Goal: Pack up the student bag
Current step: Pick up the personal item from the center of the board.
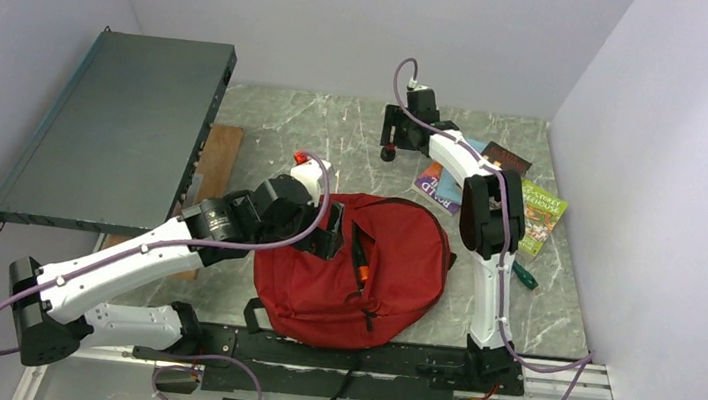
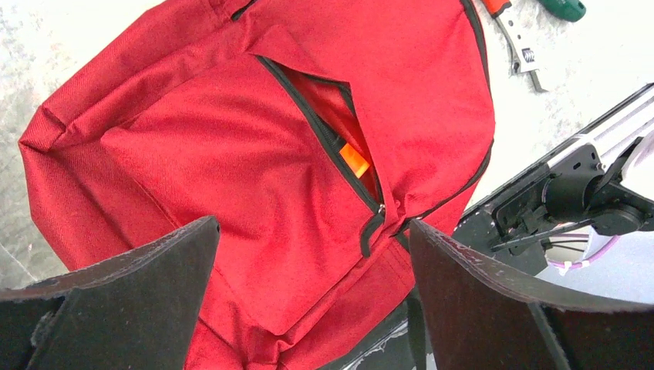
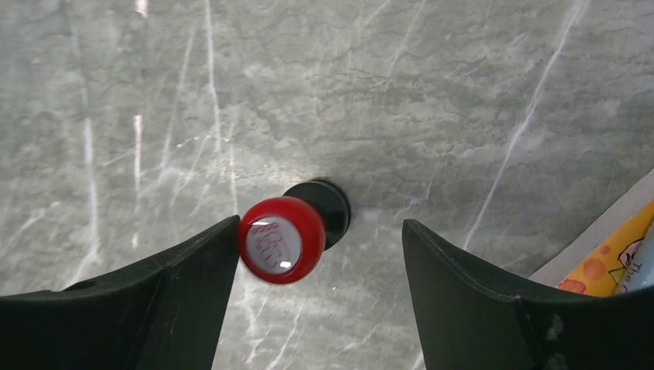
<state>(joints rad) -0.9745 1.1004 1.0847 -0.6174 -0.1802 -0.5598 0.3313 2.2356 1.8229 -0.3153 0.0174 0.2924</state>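
Right pincer (image 3: pixel 320 223) jaws wide, straddling a glossy red-capped cylinder (image 3: pixel 279 240) on the grey veined worktop (image 3: pixel 463 92). Left pincer (image 2: pixel 314 223) wide above the student bag (image 2: pixel 231 154): soft red weave, lying flat mid-worktop, black zip parted.

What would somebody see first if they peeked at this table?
The big red student bag lies near the front edge of the table, its zipper open with something orange peeking out. The left gripper hangs wide open right above it. Farther back, the right gripper is open around a little red-capped knob on the grey table.
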